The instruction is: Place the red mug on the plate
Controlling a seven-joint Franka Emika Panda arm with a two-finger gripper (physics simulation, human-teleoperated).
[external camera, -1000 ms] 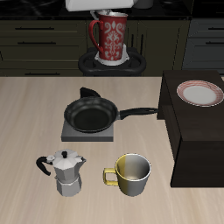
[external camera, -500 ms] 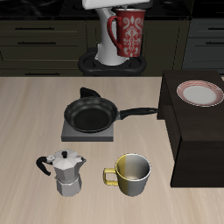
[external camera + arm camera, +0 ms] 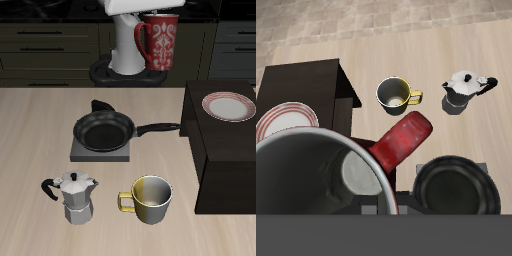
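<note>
**Mug lifted, plate not yet reached**

Above the table's back, in the exterior view, the red mug (image 3: pixel 163 42) is carried high by the gripper (image 3: pixel 150 10), pinched at its rim. The plate (image 3: pixel 228 106) lies bare on the dark block (image 3: pixel 222 160), well apart.

In the wrist view, the plate's rim (image 3: pixel 278 117) is seen unoccupied beside the mug's mouth (image 3: pixel 316 190); carrying across and lowering are judged left.

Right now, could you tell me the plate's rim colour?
Reddish-pink band on a white plate, clearest in the exterior view.

Exterior camera faces the robot from high front; wrist camera looks down, sharing the plate (image 3: pixel 228 106).
</note>
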